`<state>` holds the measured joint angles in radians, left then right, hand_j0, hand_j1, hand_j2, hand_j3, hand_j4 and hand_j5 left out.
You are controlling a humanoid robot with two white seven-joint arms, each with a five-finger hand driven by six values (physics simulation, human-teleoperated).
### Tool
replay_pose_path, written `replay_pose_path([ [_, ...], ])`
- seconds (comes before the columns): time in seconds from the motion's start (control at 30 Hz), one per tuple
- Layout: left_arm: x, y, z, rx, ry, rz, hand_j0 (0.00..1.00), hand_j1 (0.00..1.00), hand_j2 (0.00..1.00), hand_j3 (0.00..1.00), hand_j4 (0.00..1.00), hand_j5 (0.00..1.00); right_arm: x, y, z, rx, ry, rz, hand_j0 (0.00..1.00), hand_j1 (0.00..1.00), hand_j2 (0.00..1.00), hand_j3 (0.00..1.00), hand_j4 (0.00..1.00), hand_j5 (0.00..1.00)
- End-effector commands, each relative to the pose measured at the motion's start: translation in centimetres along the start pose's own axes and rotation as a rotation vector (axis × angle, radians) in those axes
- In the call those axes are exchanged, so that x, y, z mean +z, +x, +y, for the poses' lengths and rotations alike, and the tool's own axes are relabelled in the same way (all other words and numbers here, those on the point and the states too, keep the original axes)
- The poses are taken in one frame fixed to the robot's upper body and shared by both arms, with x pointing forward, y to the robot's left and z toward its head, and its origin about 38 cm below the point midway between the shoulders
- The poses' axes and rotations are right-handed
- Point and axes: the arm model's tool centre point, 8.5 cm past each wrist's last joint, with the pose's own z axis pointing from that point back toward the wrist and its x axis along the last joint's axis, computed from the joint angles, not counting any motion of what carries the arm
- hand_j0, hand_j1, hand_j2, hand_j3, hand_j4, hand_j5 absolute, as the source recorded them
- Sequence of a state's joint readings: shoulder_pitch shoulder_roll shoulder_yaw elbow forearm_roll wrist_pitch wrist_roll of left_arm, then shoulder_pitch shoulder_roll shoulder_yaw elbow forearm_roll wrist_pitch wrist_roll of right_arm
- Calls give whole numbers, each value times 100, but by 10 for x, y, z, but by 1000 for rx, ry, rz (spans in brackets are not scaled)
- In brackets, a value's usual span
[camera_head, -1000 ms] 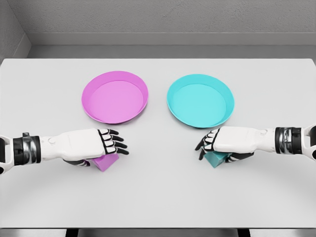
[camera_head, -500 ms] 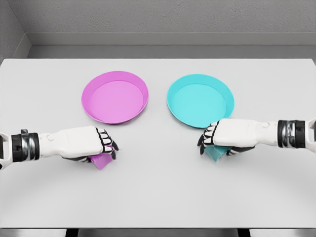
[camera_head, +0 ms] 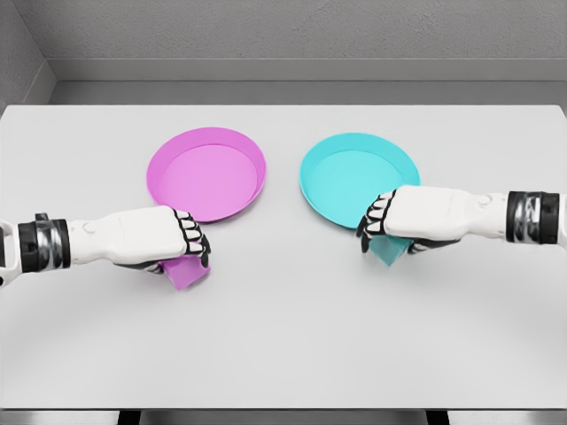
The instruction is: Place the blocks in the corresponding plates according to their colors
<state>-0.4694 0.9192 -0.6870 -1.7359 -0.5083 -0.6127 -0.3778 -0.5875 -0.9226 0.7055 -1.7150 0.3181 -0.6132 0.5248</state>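
- Our left hand [camera_head: 164, 243] has its fingers curled tight around the magenta block [camera_head: 187, 274], just below the magenta plate [camera_head: 206, 173].
- Our right hand [camera_head: 403, 228] clamps the teal block [camera_head: 388, 250] at the teal plate's [camera_head: 359, 180] lower rim.

Left hand [camera_head: 164, 243] grips pink block [camera_head: 188, 274]; right hand [camera_head: 399, 232] grips teal block [camera_head: 387, 251] (fingers curled).
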Motion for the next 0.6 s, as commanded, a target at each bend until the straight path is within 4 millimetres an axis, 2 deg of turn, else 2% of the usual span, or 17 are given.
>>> replay_pose_path([
  [0.0, 0, -2, 1, 7, 5, 5, 60, 60, 60, 60, 60, 60, 0, -2, -1, -9, -7, 5, 57, 57, 57, 57, 57, 57],
  [0.13, 2, -6, 7, 4, 19, 10, 60, 60, 60, 60, 60, 60, 6, -20, -4, -17, -10, 53, 57, 57, 57, 57, 57, 57],
  [0.2, 2, -7, 12, -4, 24, 12, 59, 59, 59, 59, 59, 59, 7, -21, -7, -13, -12, 56, 57, 57, 57, 57, 57, 57],
  [0.33, 7, -23, 20, -11, 31, 48, 59, 59, 59, 59, 59, 59, -2, -24, -14, -7, -35, 50, 56, 56, 56, 56, 56, 56],
  [0.57, 12, -58, 31, 1, 52, 131, 59, 59, 59, 59, 59, 59, -12, -48, -19, -42, -51, 89, 56, 56, 56, 56, 56, 56],
])
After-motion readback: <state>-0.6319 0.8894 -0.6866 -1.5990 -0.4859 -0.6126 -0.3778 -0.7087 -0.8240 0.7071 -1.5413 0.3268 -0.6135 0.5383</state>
